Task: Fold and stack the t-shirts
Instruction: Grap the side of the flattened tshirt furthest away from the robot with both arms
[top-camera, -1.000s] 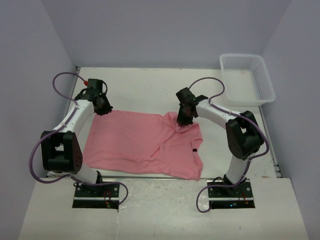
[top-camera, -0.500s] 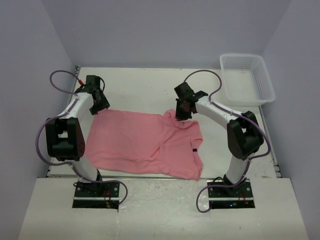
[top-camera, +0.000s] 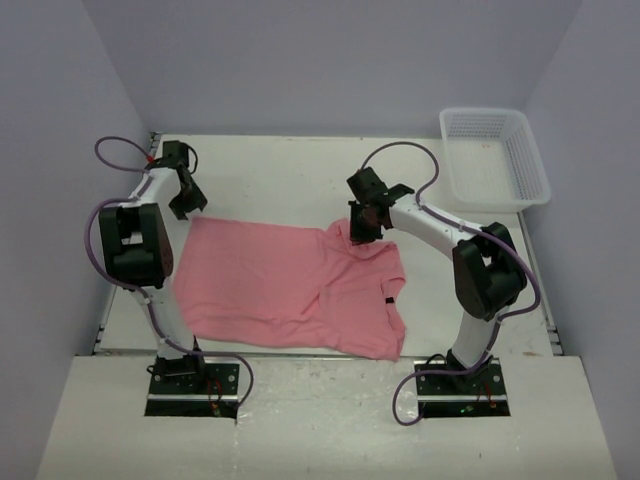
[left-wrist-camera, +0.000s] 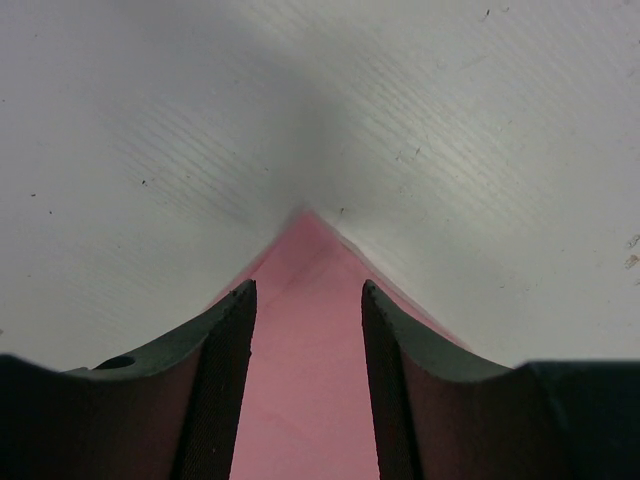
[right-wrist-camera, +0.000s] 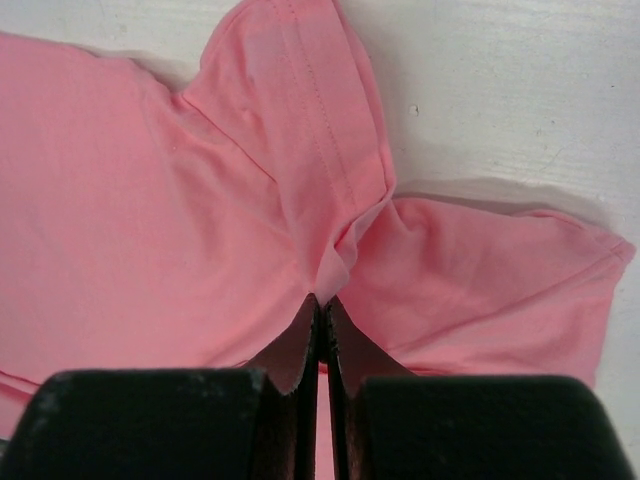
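One salmon-pink t-shirt (top-camera: 285, 285) lies spread on the white table, with its right side rumpled and folded over. My left gripper (top-camera: 189, 207) is open just above the shirt's far left corner. In the left wrist view that corner (left-wrist-camera: 305, 380) lies flat between my spread fingers (left-wrist-camera: 305, 290), pointing away from me. My right gripper (top-camera: 361, 232) is shut on a pinched fold at the shirt's far right edge. In the right wrist view the jaws (right-wrist-camera: 320, 300) clamp a ridge of the pink fabric (right-wrist-camera: 150, 200), and a hemmed sleeve lies beyond them.
A white mesh basket (top-camera: 530, 165) stands at the far right corner of the table. Grey walls close in the back and both sides. A small black tag (top-camera: 388, 302) shows on the shirt's right part.
My left arm has swung toward the far left, its gripper sliding back to the shirt's far left corner. My right gripper stays shut on the fold and has barely moved.
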